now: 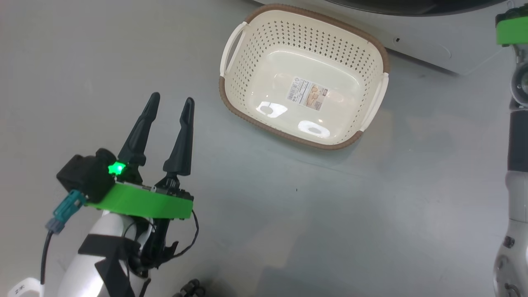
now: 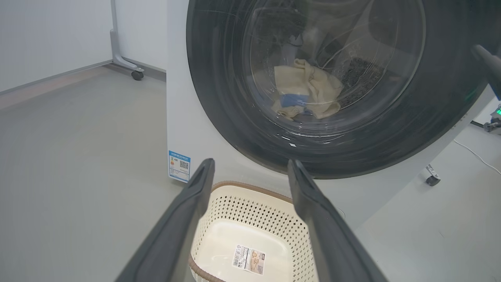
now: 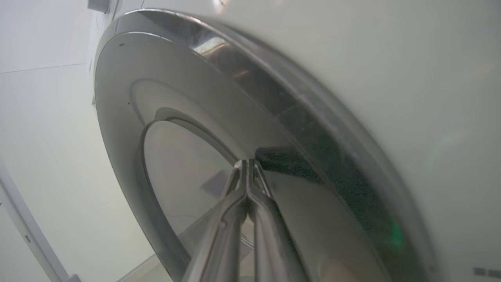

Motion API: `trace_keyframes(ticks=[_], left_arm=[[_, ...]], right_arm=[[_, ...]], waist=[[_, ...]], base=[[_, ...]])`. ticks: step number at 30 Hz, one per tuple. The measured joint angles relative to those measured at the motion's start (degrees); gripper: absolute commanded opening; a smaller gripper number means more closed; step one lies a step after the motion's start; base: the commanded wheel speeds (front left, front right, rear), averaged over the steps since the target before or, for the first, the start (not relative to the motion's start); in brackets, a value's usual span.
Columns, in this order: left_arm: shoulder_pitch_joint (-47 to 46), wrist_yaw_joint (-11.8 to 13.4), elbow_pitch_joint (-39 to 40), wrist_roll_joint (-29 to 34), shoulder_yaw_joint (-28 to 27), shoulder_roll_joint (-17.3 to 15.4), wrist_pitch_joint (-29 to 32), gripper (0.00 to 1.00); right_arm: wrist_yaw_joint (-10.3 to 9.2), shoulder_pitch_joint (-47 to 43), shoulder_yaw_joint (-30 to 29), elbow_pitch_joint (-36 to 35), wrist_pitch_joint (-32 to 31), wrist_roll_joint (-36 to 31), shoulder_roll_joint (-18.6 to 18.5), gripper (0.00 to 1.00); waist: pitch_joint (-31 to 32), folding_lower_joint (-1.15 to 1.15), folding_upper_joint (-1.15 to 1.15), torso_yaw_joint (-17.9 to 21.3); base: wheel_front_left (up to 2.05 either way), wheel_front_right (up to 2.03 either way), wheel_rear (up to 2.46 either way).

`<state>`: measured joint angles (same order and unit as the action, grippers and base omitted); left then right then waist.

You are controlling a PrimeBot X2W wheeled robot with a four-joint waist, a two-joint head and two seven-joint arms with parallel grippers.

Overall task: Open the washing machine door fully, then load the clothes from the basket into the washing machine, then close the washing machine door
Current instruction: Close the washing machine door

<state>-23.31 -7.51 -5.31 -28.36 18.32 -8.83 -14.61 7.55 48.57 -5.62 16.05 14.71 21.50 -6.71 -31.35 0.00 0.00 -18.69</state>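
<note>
The cream basket (image 1: 264, 45) lies on the grey floor with nothing in it except the label sticker (image 1: 308, 94) on its bottom. My left gripper (image 1: 172, 99) hovers open to its left, holding nothing. In the left wrist view the basket (image 2: 254, 205) sits below the open fingers, in front of the white washing machine (image 2: 184, 129). The washing machine door (image 2: 219, 98) looks closed against the front. Through its glass, pale yellow clothes (image 2: 309, 92) with blue trim lie in the drum. My right gripper (image 3: 246, 162) is shut, tips against the door's glossy rim (image 3: 297, 117).
A blue label sticker (image 2: 179, 166) is on the machine's lower left front. A wheeled stand leg (image 2: 137, 74) is by the far wall, a caster (image 2: 432, 180) and white cable (image 2: 477, 156) to the machine's right. My right arm (image 1: 515, 123) runs up the head view's right edge.
</note>
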Motion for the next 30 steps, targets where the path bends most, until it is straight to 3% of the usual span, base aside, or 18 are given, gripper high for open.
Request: trace_keyframes(ticks=[11, 23, 26, 30], left_arm=[[-1.2, 0.0, -0.1, -0.1, 0.1, 0.0, 0.0, 1.00], [-0.3, 0.0, -2.9, -0.1, -0.6, -0.4, 0.0, 1.00], [1.2, 0.0, -3.8, -0.1, -1.0, -0.6, 0.0, 1.00], [2.9, 0.0, -5.0, -0.1, -1.2, -1.1, 0.0, 1.00]], right_arm=[[0.66, 1.2, -0.3, -0.2, 0.0, -0.9, 0.8, 0.00], [0.11, -4.1, 4.2, 0.3, 0.0, 0.1, 0.8, 0.00], [0.10, -6.9, 5.5, 0.5, 0.0, 0.7, 0.8, 0.22], [0.10, -9.9, 6.6, 0.5, 0.0, 0.9, 1.3, 0.65]], waist=[[-1.1, 0.00, 0.00, 0.0], [3.7, 0.00, 0.00, 2.1], [5.3, 0.00, 0.00, 2.9], [7.5, 0.00, 0.00, 4.0]], base=[[0.00, 0.00, 0.00], [0.00, 0.00, 0.00], [0.00, 0.00, 0.00], [0.00, 0.00, 0.00]])
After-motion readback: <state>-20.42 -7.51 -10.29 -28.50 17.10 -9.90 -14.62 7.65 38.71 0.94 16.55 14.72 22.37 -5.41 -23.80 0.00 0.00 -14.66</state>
